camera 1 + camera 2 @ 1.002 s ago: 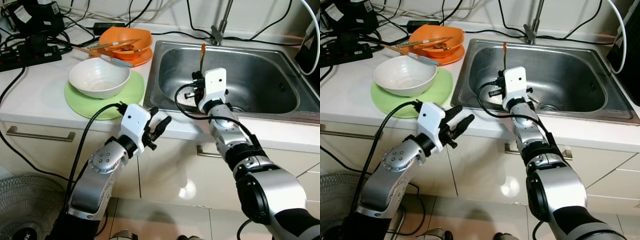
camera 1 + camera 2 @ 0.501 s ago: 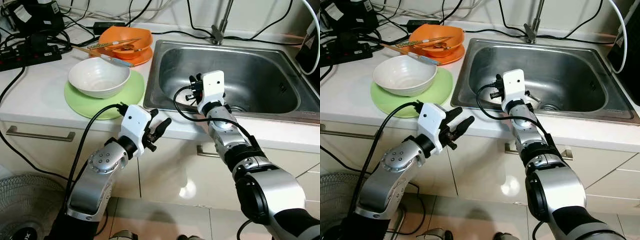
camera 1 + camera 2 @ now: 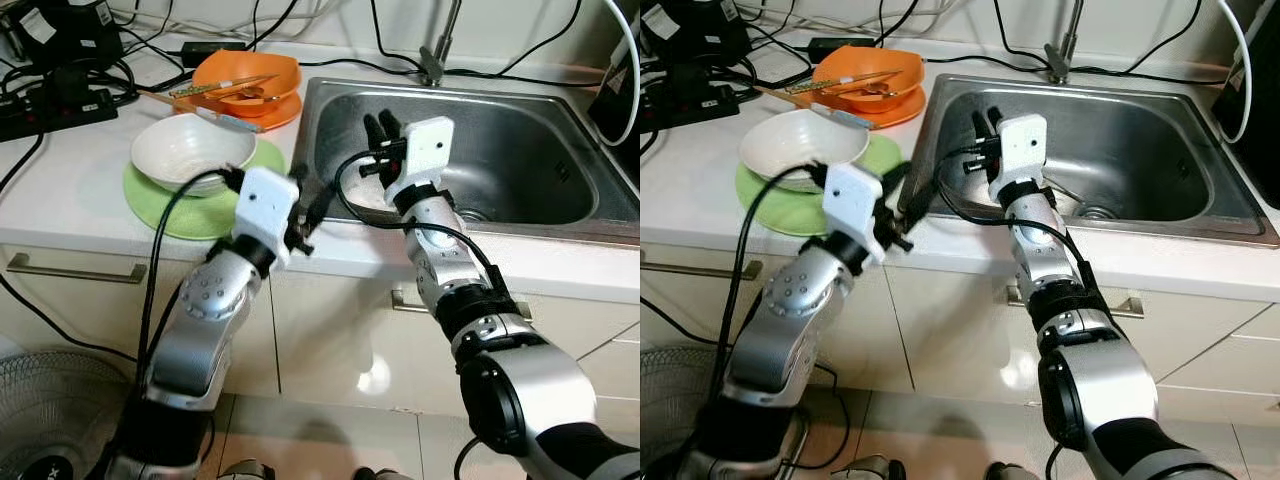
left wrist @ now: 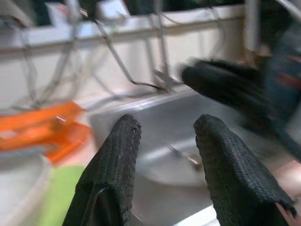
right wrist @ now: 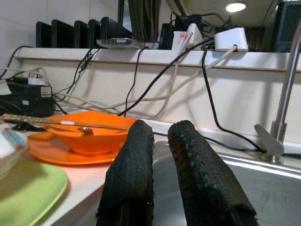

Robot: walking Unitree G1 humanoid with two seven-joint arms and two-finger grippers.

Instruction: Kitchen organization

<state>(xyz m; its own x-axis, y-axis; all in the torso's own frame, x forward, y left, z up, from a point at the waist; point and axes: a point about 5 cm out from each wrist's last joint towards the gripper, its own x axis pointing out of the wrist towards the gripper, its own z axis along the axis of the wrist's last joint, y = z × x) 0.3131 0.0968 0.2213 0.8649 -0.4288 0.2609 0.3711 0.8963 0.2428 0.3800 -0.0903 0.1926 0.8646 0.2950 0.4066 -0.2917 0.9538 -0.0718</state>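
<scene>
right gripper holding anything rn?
No, the right gripper has its two black fingers nearly together with nothing between them, above the sink.

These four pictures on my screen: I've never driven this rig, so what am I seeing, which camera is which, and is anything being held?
The two wide pictures come from the humanoid robot's head, looking down at a white kitchen counter. The two close-ups look along each wrist's black fingers. The left gripper hovers open at the counter's front edge, holding nothing. The right gripper reaches over the stainless steel sink, fingers close together with nothing between them. On the counter lie a white ceramic bowl on a round green mat, an orange bowl on an orange plate with wooden chopsticks across it, and black cables.
</scene>
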